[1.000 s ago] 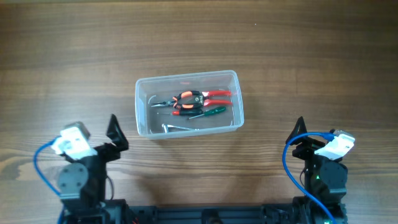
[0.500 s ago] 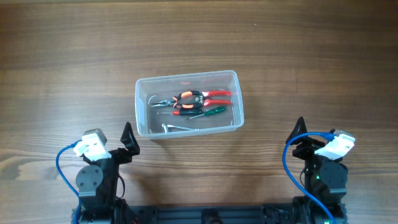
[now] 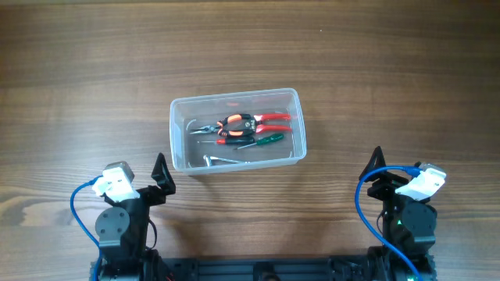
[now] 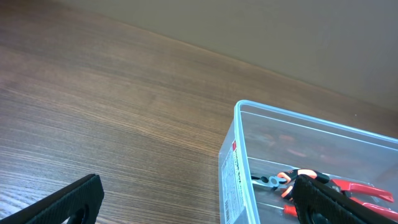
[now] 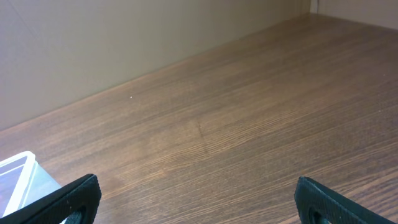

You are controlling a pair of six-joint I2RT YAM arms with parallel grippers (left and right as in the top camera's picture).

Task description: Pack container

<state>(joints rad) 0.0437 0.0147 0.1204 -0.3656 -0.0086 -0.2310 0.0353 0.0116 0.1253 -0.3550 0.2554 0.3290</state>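
Note:
The clear plastic container (image 3: 179, 109) stands mid-table and holds orange-and-black pliers (image 3: 234, 125), red-handled pliers (image 3: 273, 119), a green-handled screwdriver (image 3: 264, 140) and a metal tool (image 3: 219, 160). It also shows in the left wrist view (image 4: 239, 155), with the pliers (image 4: 292, 180) inside, and its corner shows in the right wrist view (image 5: 15, 177). My left gripper (image 3: 161, 173) is open and empty, near the table's front, just left of the container's front-left corner. My right gripper (image 3: 376, 168) is open and empty at the front right, apart from the container.
The wooden table (image 3: 375, 62) extends bare behind and beside the container. A pale wall (image 5: 124, 37) runs along the table's far edge. Blue cables loop by both wrists at the front edge.
The left arm swung right and nearer the front edge a second ago, then held still. The right arm and the container's contents have not moved.

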